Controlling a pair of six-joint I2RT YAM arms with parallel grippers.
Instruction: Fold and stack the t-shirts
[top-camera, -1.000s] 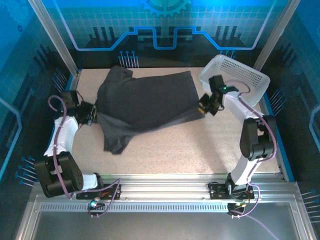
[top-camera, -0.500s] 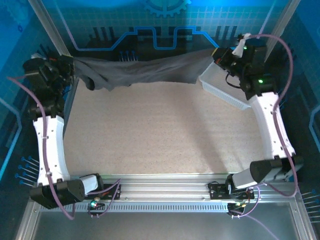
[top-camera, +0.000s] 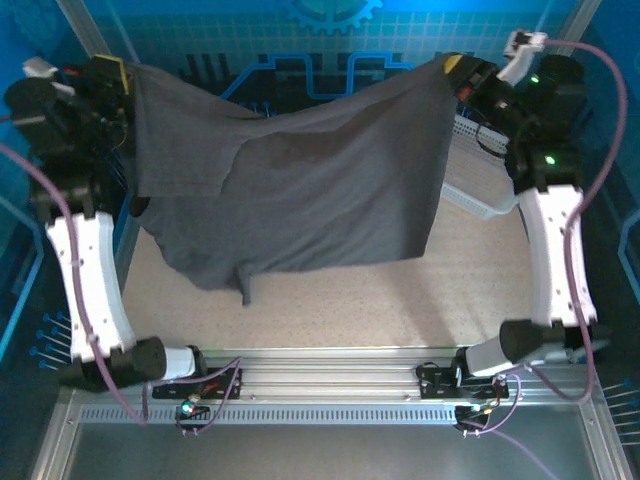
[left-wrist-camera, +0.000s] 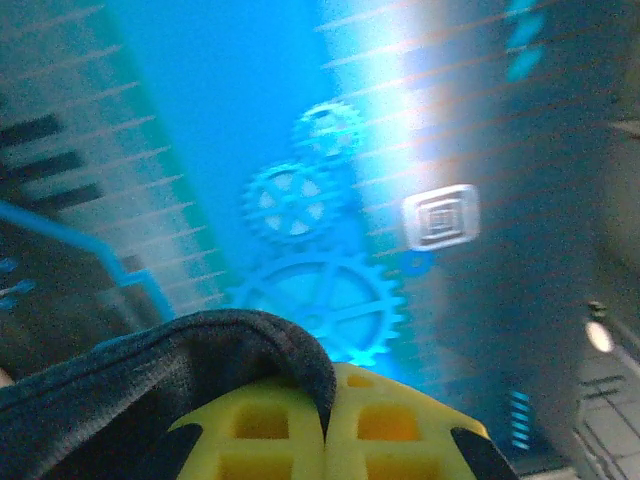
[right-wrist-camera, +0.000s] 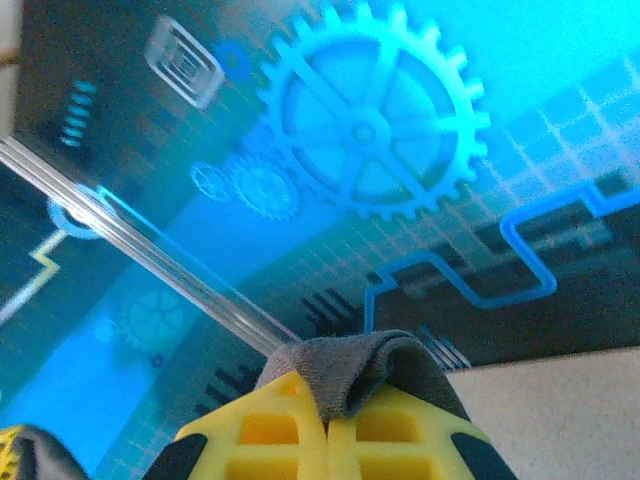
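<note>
against a blue backdrop (top-camera: 330, 40) printed with gears, a plain charcoal-black cloth t-shirt (top-camera: 300, 190) hangs spread wide above the speckled beige worktop (top-camera: 420, 300), its lower edge drooping over the left half. the left gripper (top-camera: 120, 78) is clamped on one top corner and the right gripper (top-camera: 458, 68) on the other, yellow fingertips (left-wrist-camera: 400, 425) pinched together over cloth. a white perforated plastic basket (top-camera: 470, 195) sits at the far right edge.

Top external looks down over whole desk (top-camera: 400, 300), far-off. Wrist cams sit close behind left claw (left-wrist-camera: 328, 415) and right claw (right-wrist-camera: 325, 420), tilted up at gear-printed back wall (right-wrist-camera: 370, 130); wall and t-shirt (top-camera: 300, 190) shared with top.
</note>
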